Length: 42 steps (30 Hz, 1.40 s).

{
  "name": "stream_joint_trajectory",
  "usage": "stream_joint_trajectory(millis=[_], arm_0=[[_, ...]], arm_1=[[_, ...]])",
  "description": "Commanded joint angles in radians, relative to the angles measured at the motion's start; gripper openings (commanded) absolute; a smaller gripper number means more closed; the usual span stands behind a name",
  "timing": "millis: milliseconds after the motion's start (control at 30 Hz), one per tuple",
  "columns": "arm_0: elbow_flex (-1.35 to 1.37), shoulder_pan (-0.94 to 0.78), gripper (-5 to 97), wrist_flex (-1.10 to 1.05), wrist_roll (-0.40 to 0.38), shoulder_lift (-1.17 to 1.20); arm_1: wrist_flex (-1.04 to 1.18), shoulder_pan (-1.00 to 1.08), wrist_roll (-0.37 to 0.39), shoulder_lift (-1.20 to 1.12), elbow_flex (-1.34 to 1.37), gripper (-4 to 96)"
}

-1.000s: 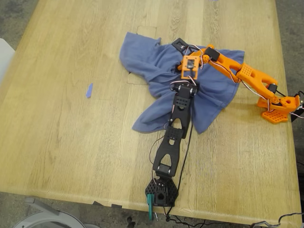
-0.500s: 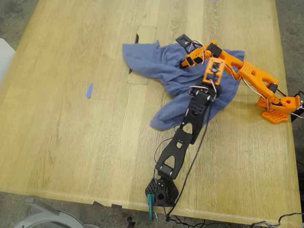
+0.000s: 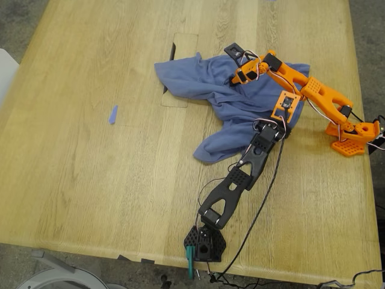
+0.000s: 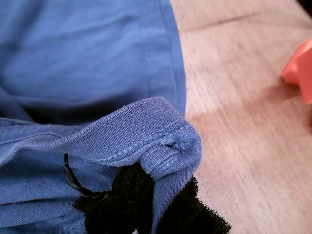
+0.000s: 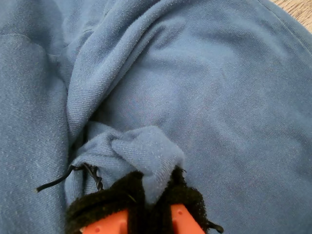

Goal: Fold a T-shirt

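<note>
The slate-blue T-shirt [image 3: 198, 78] lies crumpled on the wooden table [image 3: 90, 180], toward the exterior view's right. My first gripper [image 3: 289, 115], on the black arm, is shut on a hem fold of the T-shirt [image 4: 97, 58] at its edge nearest the exterior view's right; the first wrist view shows the gripper [image 4: 151, 195] with its black fingers pinching that fold. My second gripper [image 3: 239, 77], on the orange arm, is shut on a bunch of cloth in the shirt's upper middle. In the second wrist view this gripper [image 5: 153, 195] holds a tuft of the T-shirt [image 5: 219, 97]. The print is hidden.
A tiny blue scrap [image 3: 112, 114] lies on the table at the exterior view's left. Rectangular inlay outlines [image 3: 184, 43] mark the tabletop by the shirt. The orange arm's base [image 3: 352, 137] stands near the table's edge at the exterior view's right, the black arm's base [image 3: 204, 244] near the front edge.
My first gripper has swung toward the exterior view's right, dragging the shirt's fabric with it, so the shirt has bunched up that way. My second gripper has barely shifted.
</note>
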Motion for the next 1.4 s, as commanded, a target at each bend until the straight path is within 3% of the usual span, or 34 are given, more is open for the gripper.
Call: stream_joint_trajectory(millis=[0, 267, 467, 600, 833, 1367], arm_0=[[-0.041, 0.051, 0, -0.037, -0.006, 0.006], [-0.038, 0.003, 2, -0.055, 0.008, -0.060], [-0.037, -0.015, 29, -0.037, 0.017, -0.034], [-0.037, -0.043, 49, -0.020, 0.064, -0.020], [-0.034, -0.071, 66, 0.127, 0.143, 0.011], [-0.031, 0.011, 69, 0.080, 0.175, -0.150]], arm_1=[[0.003, 0.002, 0.009, 0.081, -0.021, -0.1], [0.018, -0.003, 0.009, 0.089, -0.021, -0.1], [0.031, -0.006, 0.009, 0.094, -0.021, -0.1], [0.037, -0.008, 0.009, 0.097, -0.021, -0.1], [0.046, -0.017, 0.009, 0.097, -0.021, -0.1], [0.034, -0.048, 0.015, 0.083, -0.021, -0.1]])
